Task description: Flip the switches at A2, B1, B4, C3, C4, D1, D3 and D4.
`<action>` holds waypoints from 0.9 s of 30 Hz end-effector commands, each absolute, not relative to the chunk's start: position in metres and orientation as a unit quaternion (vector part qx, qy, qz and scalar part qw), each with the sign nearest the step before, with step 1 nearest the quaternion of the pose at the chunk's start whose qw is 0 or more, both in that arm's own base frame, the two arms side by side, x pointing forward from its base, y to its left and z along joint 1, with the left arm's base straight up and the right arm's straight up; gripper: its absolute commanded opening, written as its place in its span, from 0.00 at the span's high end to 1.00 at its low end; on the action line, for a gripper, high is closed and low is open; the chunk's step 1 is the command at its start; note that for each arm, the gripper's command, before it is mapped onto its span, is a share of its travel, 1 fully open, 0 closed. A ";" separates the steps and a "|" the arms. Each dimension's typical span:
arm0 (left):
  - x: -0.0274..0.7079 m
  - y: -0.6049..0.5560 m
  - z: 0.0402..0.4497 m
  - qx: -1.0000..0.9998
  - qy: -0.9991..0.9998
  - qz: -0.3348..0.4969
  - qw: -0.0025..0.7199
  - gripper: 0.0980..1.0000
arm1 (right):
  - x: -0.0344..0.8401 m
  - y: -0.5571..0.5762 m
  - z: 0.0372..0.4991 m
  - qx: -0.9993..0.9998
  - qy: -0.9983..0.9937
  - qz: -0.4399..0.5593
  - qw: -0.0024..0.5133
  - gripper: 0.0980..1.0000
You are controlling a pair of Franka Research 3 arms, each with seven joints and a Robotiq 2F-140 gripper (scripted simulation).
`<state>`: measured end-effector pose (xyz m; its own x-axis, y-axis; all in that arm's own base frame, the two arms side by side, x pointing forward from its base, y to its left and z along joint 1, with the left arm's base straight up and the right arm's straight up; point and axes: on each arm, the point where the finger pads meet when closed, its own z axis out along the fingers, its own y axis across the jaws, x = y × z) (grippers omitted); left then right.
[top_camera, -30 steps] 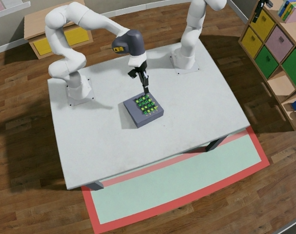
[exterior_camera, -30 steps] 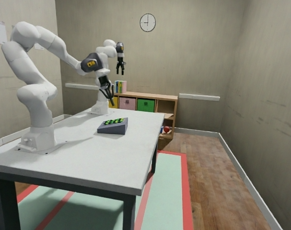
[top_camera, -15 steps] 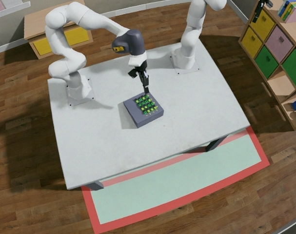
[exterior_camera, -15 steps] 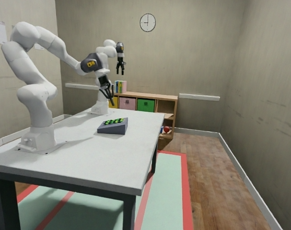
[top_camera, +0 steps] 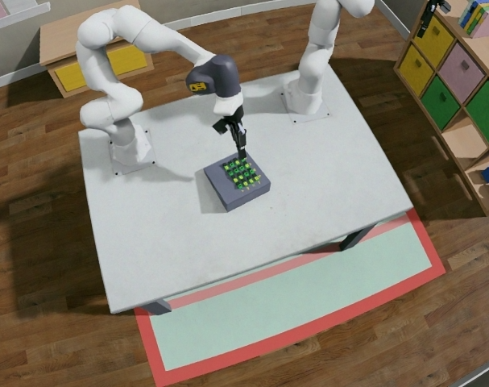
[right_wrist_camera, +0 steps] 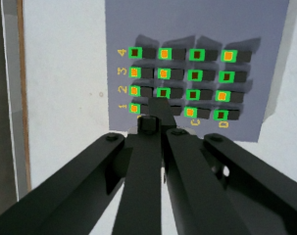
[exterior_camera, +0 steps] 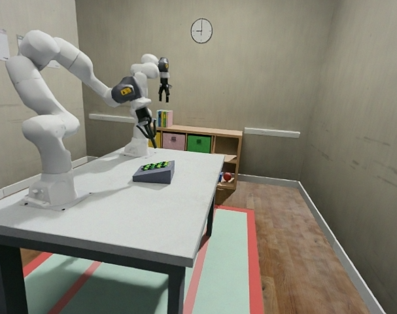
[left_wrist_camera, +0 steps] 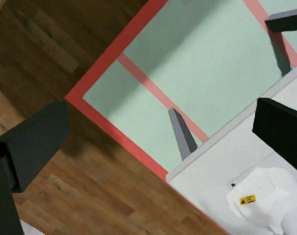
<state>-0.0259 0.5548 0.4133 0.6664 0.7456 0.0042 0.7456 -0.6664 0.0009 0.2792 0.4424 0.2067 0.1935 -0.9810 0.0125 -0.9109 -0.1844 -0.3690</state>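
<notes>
The grey sloped switch panel point(top_camera: 219, 183) point(exterior_camera: 154, 177) point(right_wrist_camera: 187, 20) bears four rows of switches. In the right wrist view, lamps are lit at A1, A2 point(right_wrist_camera: 134, 91), A3, B3, B4 point(right_wrist_camera: 165, 54), C1, D2 and D4 point(right_wrist_camera: 228, 56). Lamps are dark at A4, B2, C2, C3 point(right_wrist_camera: 194, 75), C4 point(right_wrist_camera: 197, 55), D1 point(right_wrist_camera: 221, 115) and D3 point(right_wrist_camera: 226, 76). B1's lamp is hidden behind my right gripper point(top_camera: 242, 156) point(exterior_camera: 154, 146) point(right_wrist_camera: 159, 102), which is shut and empty, tilted, above the panel near B1. My left gripper point(exterior_camera: 163, 101) point(left_wrist_camera: 161, 117) is open and empty, high up, far from the panel.
The panel stands on the white table point(top_camera: 152, 233) point(exterior_camera: 140, 209) point(left_wrist_camera: 207, 191) point(right_wrist_camera: 65, 73), between the two arm bases. My left arm is raised away from the panel. A shelf point(exterior_camera: 208, 129) with coloured boxes stands beyond the table.
</notes>
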 end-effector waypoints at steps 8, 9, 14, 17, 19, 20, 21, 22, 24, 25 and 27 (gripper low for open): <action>-0.027 0.554 0.413 -0.914 -0.405 0.000 0.000 0.00 | 0.305 0.451 0.155 -0.755 0.626 -0.124 0.150 1.00; -0.027 0.554 0.413 -0.914 -0.405 0.000 0.000 0.00 | 0.305 0.451 0.155 -0.755 0.626 -0.124 0.150 1.00; -0.027 0.554 0.413 -0.914 -0.405 0.000 0.000 0.00 | 0.310 0.452 0.143 -0.755 0.626 -0.124 0.150 1.00; -0.027 0.554 0.413 -0.914 -0.405 0.000 0.000 0.00 | 0.312 0.453 0.140 -0.755 0.626 -0.124 0.150 1.00; -0.027 0.554 0.413 -0.914 -0.405 0.000 0.000 0.00 | 0.312 0.453 0.139 -0.755 0.626 -0.124 0.150 1.00; -0.027 0.554 0.413 -0.914 -0.405 0.000 0.000 0.00 | 0.312 0.453 0.139 -0.755 0.626 -0.124 0.150 1.00; -0.027 0.554 0.413 -0.914 -0.405 0.000 0.000 0.00 | 0.312 0.453 0.139 -0.755 0.626 -0.124 0.150 1.00; -0.027 0.554 0.413 -0.914 -0.405 0.000 0.000 0.00 | 0.312 0.453 0.139 -0.755 0.626 -0.124 0.150 1.00; -0.027 0.554 0.413 -0.914 -0.405 0.000 0.000 0.00 | 0.312 0.453 0.139 -0.755 0.626 -0.124 0.150 1.00; -0.027 0.554 0.413 -0.914 -0.405 0.000 0.000 0.00 | 0.312 0.453 0.139 -0.755 0.626 -0.124 0.150 1.00; -0.027 0.554 0.413 -0.914 -0.405 0.000 0.000 0.00 | 0.312 0.453 0.139 -0.755 0.626 -0.124 0.150 1.00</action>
